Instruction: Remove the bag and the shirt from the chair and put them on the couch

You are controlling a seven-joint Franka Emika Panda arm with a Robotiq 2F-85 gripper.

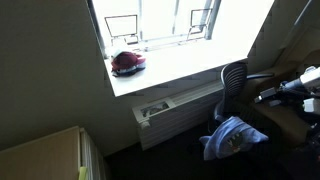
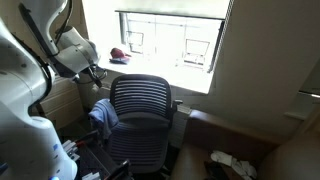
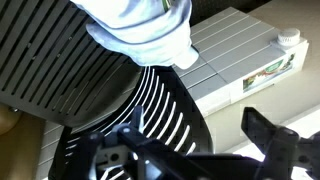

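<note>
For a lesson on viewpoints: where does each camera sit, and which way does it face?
Exterior view: high up, looking down on chair and windowsill; arm at right edge.
Exterior view: beside the robot, facing the chair's front and window; arm at left.
Wrist view: above the chair back, looking down; gripper at bottom.
Shared: chair and shirt in all three.

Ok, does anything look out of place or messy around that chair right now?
Yes: a pale blue shirt is bunched at the side of the office chair, sagging off the edge rather than folded. A red item on the window sill may be the bag, but it's too small to tell.
</note>
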